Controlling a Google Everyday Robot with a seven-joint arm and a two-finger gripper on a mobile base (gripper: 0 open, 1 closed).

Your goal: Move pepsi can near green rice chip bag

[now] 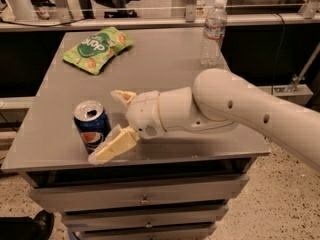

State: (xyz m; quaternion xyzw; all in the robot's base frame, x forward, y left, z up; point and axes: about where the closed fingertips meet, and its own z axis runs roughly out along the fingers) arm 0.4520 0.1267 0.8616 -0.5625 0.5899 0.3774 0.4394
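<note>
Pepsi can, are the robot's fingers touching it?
Cannot tell. In the camera view the open gripper sits at the right side of the pepsi can; one of its fingers overlaps the can's edge, hiding any gap.

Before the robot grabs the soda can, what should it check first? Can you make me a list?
1. Gripper open: ok, its fingers are spread wide right beside the can.
2. Can upright: ok, it stands near the front edge of the table.
3. Can fully between the fingers: cannot tell; the lower finger overlaps its base.
4. Way to the chip bag free: ok, only bare table lies between.
5. Water bottle out of the way: ok, it stands at the far corner.
</note>
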